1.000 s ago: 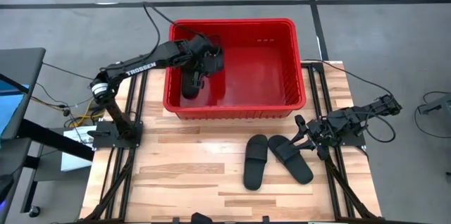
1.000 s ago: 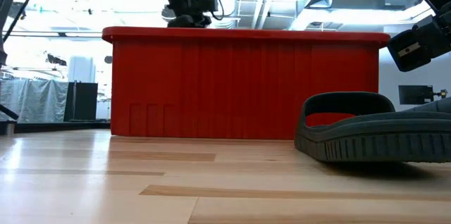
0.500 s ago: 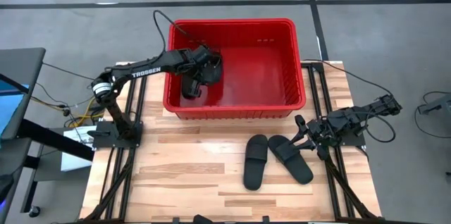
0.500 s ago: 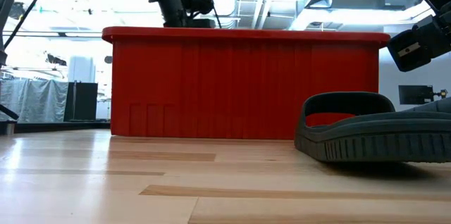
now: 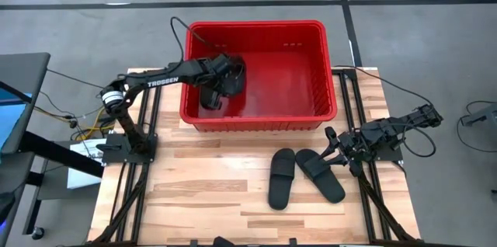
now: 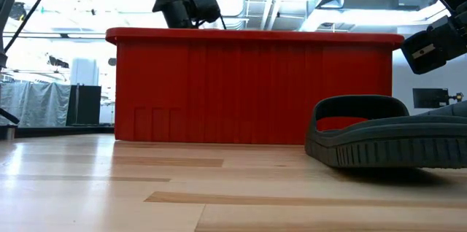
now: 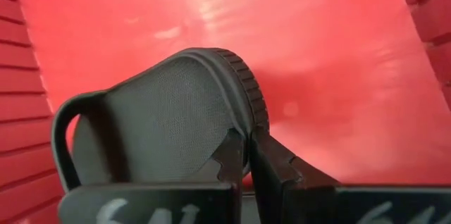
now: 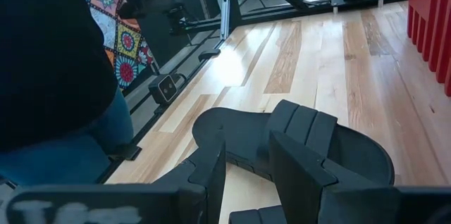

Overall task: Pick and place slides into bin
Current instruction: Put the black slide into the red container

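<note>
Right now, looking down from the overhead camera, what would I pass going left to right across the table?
Left arm's base → left tool holding a slide inside the red bin → two slides on the wood, one then the other → right tool.

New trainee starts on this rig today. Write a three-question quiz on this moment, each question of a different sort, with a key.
1. True or false: the left gripper is shut on a slide inside the red bin.
2. How many slides lie on the wooden table in front of the bin? A) one B) two C) three
3. Fill in: the right gripper waits beside the slide pair, its fingers ____.

Key
1. True: the left wrist view shows the fingers pinching the slide's edge over the bin floor.
2. B
3. open, with nothing between them.
</note>
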